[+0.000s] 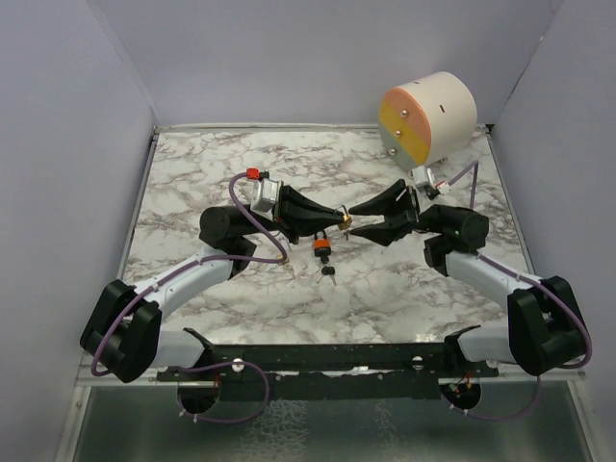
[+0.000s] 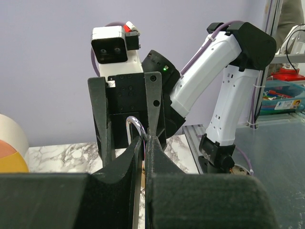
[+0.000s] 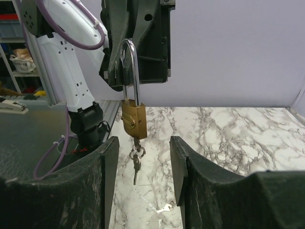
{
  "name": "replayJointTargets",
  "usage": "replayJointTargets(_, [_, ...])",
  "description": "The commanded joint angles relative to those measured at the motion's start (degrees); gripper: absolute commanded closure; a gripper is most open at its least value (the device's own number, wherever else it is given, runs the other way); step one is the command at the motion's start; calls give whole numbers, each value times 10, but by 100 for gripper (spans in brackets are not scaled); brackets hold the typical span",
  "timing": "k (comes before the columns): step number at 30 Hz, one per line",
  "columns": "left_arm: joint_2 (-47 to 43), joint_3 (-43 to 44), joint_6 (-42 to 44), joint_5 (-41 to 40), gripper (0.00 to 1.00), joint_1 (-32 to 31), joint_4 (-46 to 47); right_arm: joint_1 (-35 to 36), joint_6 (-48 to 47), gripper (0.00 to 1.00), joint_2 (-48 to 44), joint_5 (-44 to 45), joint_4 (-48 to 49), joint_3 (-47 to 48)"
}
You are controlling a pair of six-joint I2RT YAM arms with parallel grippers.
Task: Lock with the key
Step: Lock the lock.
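My left gripper [image 1: 339, 218] is shut on the steel shackle [image 2: 135, 127] of a brass padlock [image 3: 133, 119] and holds it hanging above the table. In the top view the padlock [image 1: 345, 225] shows as a small brass spot between the two grippers. A key [image 3: 137, 142] sits in the keyhole at its bottom, and a ring with a second key [image 3: 136, 168] dangles from it. My right gripper [image 3: 142, 145] is open, facing the padlock, with the padlock's bottom and the keys just beyond its fingertips. It shows open in the top view [image 1: 358, 218] too.
A second padlock with an orange and black body [image 1: 320, 249] and its key [image 1: 328, 272] lie on the marble table [image 1: 192, 183] below the grippers. A loose silver key [image 3: 164, 208] lies on the table. A cream cylinder with an orange-yellow face [image 1: 428, 120] stands back right.
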Motion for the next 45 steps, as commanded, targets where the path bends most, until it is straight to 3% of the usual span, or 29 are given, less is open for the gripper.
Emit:
replayJointTargets(1, [-9, 22, 10, 5, 100, -5, 5, 12, 3, 54, 5, 9, 28, 21])
replayJointTargets(24, [-31, 43, 63, -2, 100, -5, -57, 34, -46, 59, 15, -2, -41, 31])
replayJointTargets(33, [-32, 42, 67, -5, 100, -6, -62, 34, -48, 73, 16, 3, -44, 34])
replayJointTargets(37, [-31, 42, 67, -8, 100, -5, -62, 37, -50, 98, 16, 6, -50, 38])
replayJointTargets(45, [-43, 56, 107, -20, 100, -5, -81, 39, -97, 99, 5, 14, -110, 32])
